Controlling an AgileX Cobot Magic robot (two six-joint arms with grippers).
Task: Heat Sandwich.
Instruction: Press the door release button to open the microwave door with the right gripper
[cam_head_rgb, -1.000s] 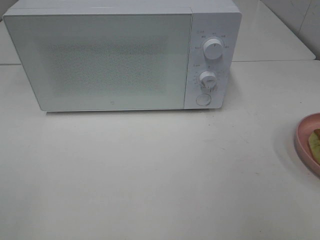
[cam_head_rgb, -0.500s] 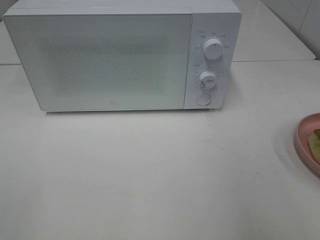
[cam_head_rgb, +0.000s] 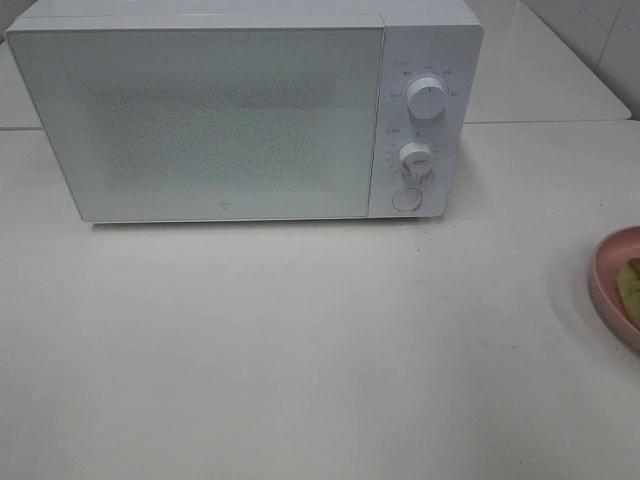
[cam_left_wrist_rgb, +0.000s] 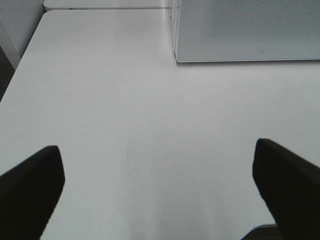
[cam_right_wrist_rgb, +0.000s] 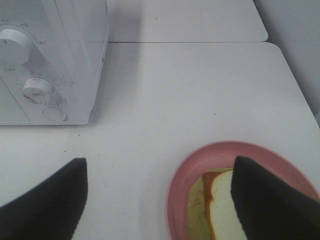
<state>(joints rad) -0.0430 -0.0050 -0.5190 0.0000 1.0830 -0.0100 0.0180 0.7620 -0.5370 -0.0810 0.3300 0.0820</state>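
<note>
I see sandwich (cam_right_wrist_rgb: 220, 207) on plate (cam_right_wrist_rgb: 200, 152) at worktop's (cam_head_rgb: 300, 350) right edge, close under right claw (cam_right_wrist_rgb: 159, 172), off-centre toward one finger. Right claw wide, empty; left claw (cam_left_wrist_rgb: 157, 152) wide, empty, well apart. Right arm nearer.

At four o'clock in the high view the frame edge cuts off the pink plate (cam_head_rgb: 603, 283), leaving a sliver of the sandwich (cam_head_rgb: 630, 287). One finger (cam_right_wrist_rgb: 270, 200) of the right gripper (cam_right_wrist_rgb: 160, 167) covers part of it; dial markings on the microwave (cam_head_rgb: 200, 120) are too small to read
</note>
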